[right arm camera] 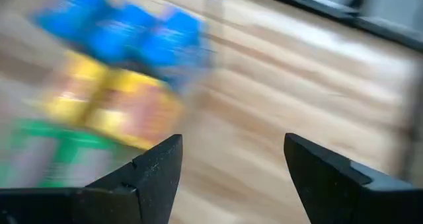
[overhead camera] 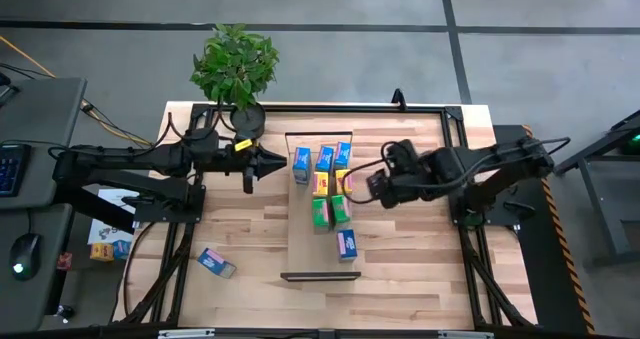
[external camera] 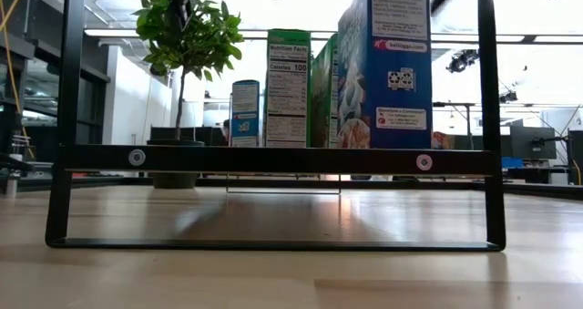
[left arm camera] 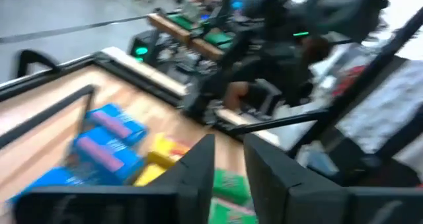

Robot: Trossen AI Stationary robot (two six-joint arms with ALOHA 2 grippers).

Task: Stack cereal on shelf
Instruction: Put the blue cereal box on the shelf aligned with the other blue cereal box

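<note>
High view: my table (overhead camera: 250,249) is one plank top, and on it lies one long shelf (overhead camera: 300,241) with a black bracket at each end. I count nine cereal boxes (overhead camera: 330,184) in all. Eight stand on the shelf: three blue in the back row, two yellow behind two green, then one more blue (overhead camera: 347,244) alone nearer the front bracket. The ninth, a blue box (overhead camera: 216,263), lies on the table well apart from the shelf, on my left side. One potted plant (overhead camera: 236,67) sits at the table's far edge.

I have two arms. My left gripper (overhead camera: 272,162) hovers just beside the back row of blue boxes; in the left wrist view its fingers (left arm camera: 198,174) stand a narrow gap apart, gripping nothing. My right gripper (overhead camera: 367,183) is close to the yellow and green boxes on the other side; in the right wrist view its fingers (right arm camera: 155,168) are spread wide with only bare wood between them.

In the low view, the green box's side panel (external camera: 288,86) reads "Nutrition Facts" and "Calories 100"; the tall blue box (external camera: 387,67) shows "kelloggs.com". Other print is too small for me to read.
</note>
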